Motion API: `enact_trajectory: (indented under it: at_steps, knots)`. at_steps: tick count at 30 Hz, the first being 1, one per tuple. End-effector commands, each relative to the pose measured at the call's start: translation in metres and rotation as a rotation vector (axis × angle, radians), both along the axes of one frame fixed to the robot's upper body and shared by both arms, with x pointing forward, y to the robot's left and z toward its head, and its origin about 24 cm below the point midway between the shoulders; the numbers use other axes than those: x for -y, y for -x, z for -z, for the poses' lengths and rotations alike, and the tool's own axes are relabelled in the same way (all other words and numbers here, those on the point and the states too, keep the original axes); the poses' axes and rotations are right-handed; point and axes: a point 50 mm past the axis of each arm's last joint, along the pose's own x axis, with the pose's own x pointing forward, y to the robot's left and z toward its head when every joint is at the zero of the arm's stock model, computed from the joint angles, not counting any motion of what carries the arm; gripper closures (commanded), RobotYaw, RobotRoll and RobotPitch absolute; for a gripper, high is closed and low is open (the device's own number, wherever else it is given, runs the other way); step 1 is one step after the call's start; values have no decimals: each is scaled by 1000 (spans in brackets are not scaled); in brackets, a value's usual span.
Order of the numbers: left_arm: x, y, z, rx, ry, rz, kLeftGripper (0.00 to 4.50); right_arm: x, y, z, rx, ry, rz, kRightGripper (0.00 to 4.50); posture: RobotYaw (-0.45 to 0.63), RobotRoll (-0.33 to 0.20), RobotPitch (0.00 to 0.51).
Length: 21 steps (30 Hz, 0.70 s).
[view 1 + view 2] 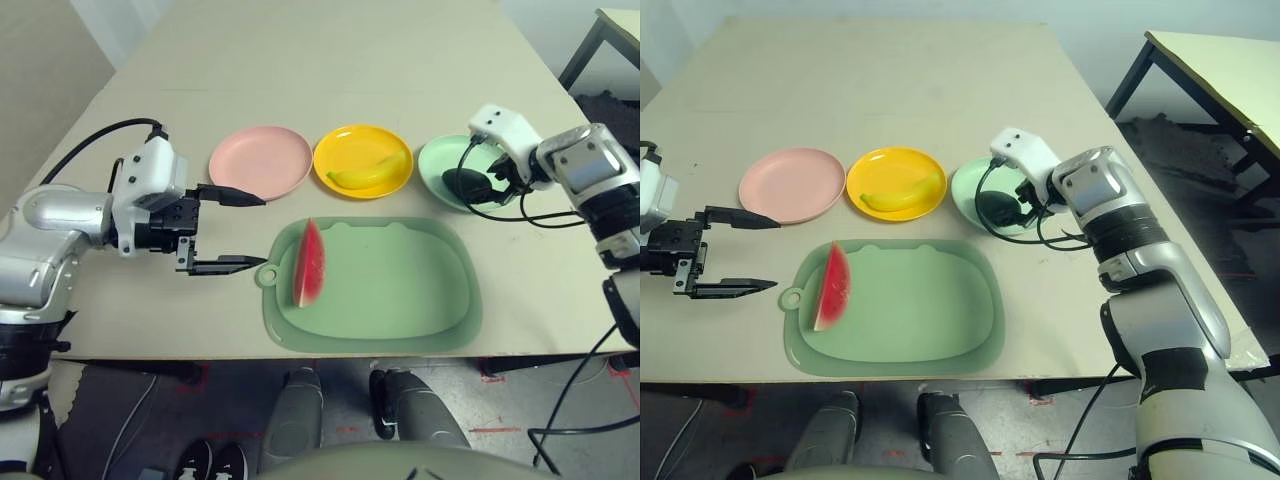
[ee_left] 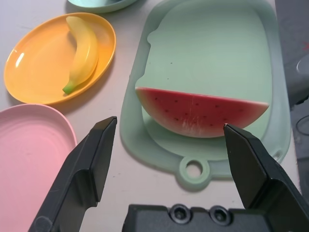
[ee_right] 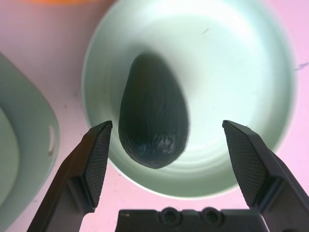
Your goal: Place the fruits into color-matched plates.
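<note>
No readable text, label, brand, number or sign anywhere in these views. Checked on the plates, the mat, the toy fruits, the table and the robot's arm housings: plain surfaces throughout. Possibly some fine print on the white wrist casings, too small to make out.

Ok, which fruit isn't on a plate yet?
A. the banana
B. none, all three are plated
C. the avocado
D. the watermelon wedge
D: the watermelon wedge lies on the pale green mat, while the banana sits in the yellow plate and the avocado in the mint green plate.
</note>
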Motion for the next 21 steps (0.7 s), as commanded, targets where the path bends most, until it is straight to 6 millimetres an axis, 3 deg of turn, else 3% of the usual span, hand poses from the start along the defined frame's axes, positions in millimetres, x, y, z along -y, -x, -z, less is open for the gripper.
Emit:
enact_trajectory:
  at_steps: [1, 4, 6, 10, 15, 21]
  knots:
    - [3, -2, -2, 43, -71, 41, 0, -12, 12, -23, 33, -125, -50, 21, 82, 0, 166]
    - [8, -5, -3, 78, -131, 90, 0, -36, 31, -33, -7, -293, -196, 21, 80, 0, 166]
    - [14, -7, -4, 117, -199, 152, 0, -55, 57, -29, -120, -431, -374, 21, 75, 0, 165]
    - [29, -11, -11, 182, -256, 260, 0, -69, 96, 0, -291, -498, -511, 21, 68, 0, 168]
    - [44, -15, -15, 233, -347, 378, 0, -71, 115, 30, -328, -623, -510, 21, 93, 0, 175]
    - [68, -22, -12, 290, -438, 523, 0, -77, 122, 65, -173, -803, -495, 21, 115, 0, 180]
